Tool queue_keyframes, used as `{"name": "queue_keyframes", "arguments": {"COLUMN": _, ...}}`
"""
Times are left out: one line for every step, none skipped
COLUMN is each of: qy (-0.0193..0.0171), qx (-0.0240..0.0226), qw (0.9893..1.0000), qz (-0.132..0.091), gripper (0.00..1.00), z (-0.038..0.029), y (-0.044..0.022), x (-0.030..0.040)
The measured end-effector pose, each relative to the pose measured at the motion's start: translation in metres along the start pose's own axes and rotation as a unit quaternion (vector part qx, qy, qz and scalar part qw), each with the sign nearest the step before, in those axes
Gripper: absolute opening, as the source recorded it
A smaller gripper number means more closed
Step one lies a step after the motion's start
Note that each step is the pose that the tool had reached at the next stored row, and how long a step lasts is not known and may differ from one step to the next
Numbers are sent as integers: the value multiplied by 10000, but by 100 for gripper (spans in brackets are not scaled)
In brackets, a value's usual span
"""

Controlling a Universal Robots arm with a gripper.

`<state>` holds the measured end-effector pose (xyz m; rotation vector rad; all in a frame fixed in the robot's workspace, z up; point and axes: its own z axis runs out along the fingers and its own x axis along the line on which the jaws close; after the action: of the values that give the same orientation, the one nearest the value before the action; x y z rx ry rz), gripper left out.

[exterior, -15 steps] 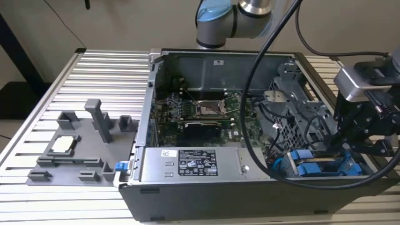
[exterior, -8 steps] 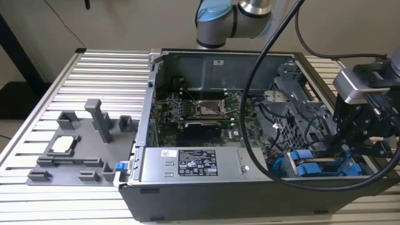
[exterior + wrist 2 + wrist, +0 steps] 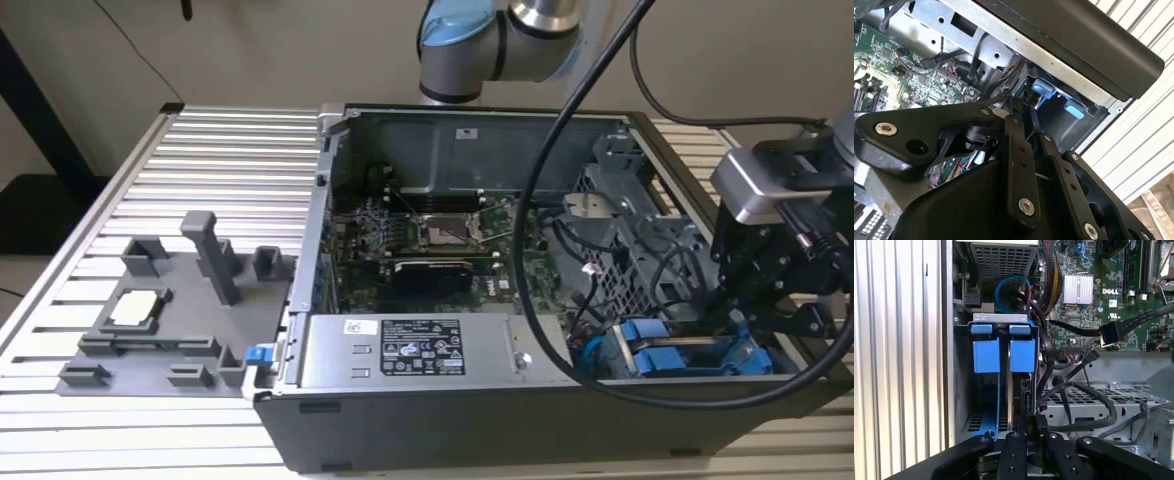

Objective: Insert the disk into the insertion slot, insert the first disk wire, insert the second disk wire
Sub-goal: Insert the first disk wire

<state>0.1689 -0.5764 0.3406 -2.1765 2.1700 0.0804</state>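
first wrist view: the pincer (image 3: 1032, 434) clamps a black plug (image 3: 1036, 421) beside the blue-framed disk (image 3: 1022, 356), seated in its slot (image 3: 999, 317).

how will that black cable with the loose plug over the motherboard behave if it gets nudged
Probably floppy: the black cable curves loosely across the motherboard, so a nudge would likely bend it, not slide it whole. Its plug looks small and unplugged, so it would probably swing aside easily.

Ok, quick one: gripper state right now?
Gripper: closed, holding the black disk wire connector.
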Motion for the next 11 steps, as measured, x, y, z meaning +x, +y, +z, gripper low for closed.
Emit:
{"name": "queue_keyframes", "arguments": {"qy": 0, "qx": 0, "qw": 10000, "qz": 0, "gripper": 19, "z": 1, "y": -1, "x": 0}}
{"name": "queue_keyframes", "arguments": {"qy": 1, "qx": 0, "qw": 10000, "qz": 0, "gripper": 19, "z": 2, "y": -2, "x": 0}}
{"name": "queue_keyframes", "arguments": {"qy": 0, "qx": 0, "qw": 10000, "qz": 0, "gripper": 19, "z": 2, "y": -3, "x": 0}}
{"name": "queue_keyframes", "arguments": {"qy": 0, "qx": 0, "qw": 10000, "qz": 1, "gripper": 19, "z": 3, "y": -3, "x": 0}}
{"name": "queue_keyframes", "arguments": {"qy": -1, "qx": 0, "qw": 10000, "qz": 0, "gripper": 19, "z": 4, "y": -3, "x": 0}}
{"name": "queue_keyframes", "arguments": {"qy": -2, "qx": 0, "qw": 10000, "qz": 0, "gripper": 19, "z": 5, "y": -3, "x": 0}}
{"name": "queue_keyframes", "arguments": {"qy": -3, "qx": 0, "qw": 10000, "qz": 0, "gripper": 19, "z": 6, "y": -3, "x": 0}}
{"name": "queue_keyframes", "arguments": {"qy": -4, "qx": 0, "qw": 10000, "qz": 0, "gripper": 19, "z": 7, "y": -3, "x": -1}}
{"name": "queue_keyframes", "arguments": {"qy": -3, "qx": 0, "qw": 10000, "qz": 1, "gripper": 19, "z": 8, "y": -3, "x": -1}}
{"name": "queue_keyframes", "arguments": {"qy": -3, "qx": 0, "qw": 10000, "qz": 2, "gripper": 19, "z": 9, "y": -3, "x": -1}}
{"name": "queue_keyframes", "arguments": {"qy": -4, "qx": 0, "qw": 10000, "qz": 4, "gripper": 19, "z": 13, "y": -3, "x": 0}}
